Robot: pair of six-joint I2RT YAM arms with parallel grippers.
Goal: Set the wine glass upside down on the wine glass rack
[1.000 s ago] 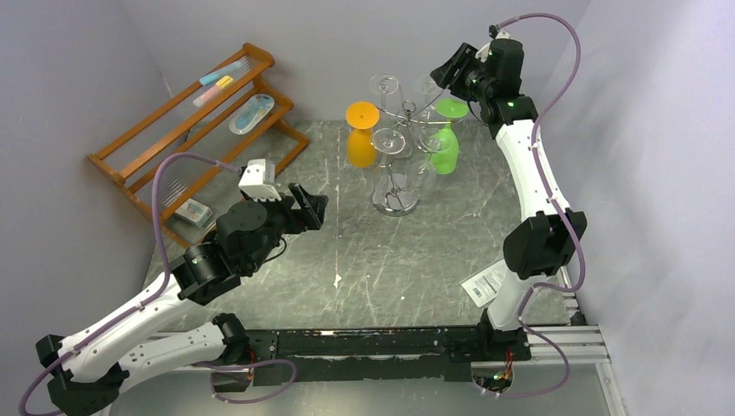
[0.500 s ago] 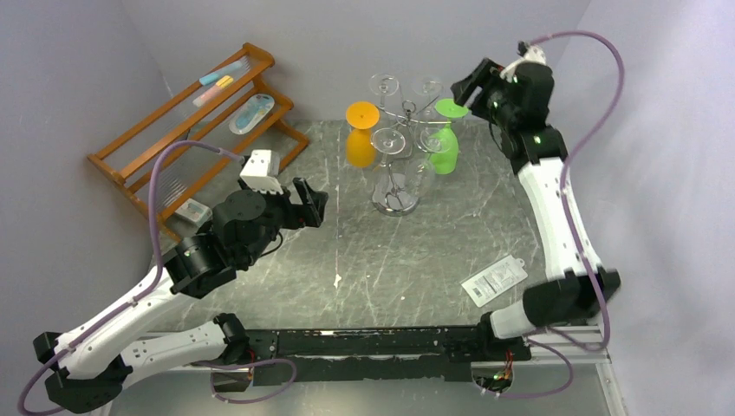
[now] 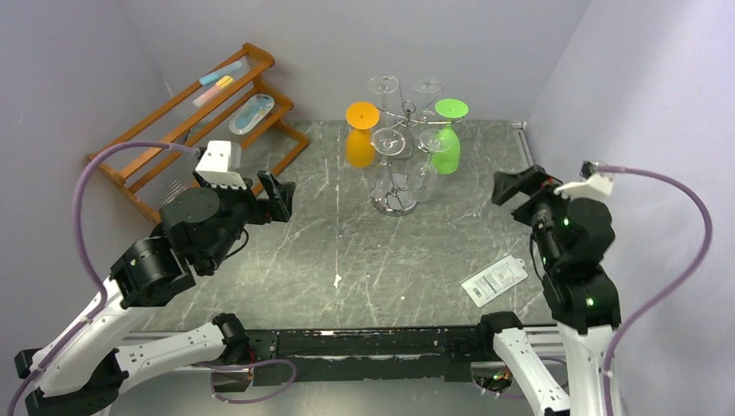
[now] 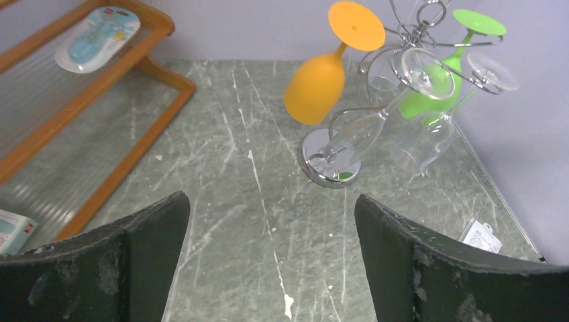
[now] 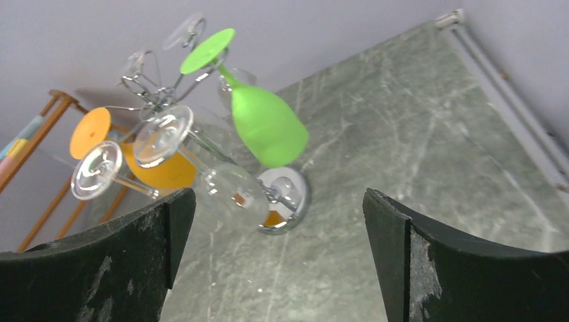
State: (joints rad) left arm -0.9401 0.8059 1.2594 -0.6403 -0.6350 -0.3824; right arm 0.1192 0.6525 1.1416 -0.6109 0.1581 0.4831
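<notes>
Now curly chrome rack [image 3: 396, 204] holds glossy glasses [image 3: 360, 147]; left hand [image 3: 276, 194] and right hand [image 3: 520, 184] gape.

Overhead, two wrist views toward rack [image 3: 396, 204]

Robot lab test cell: plain lavender partition walls [image 3: 347, 35] boxing marble-look table [image 3: 390, 251], black mounting rail [image 3: 373, 342] at 6 o'clock.
</notes>
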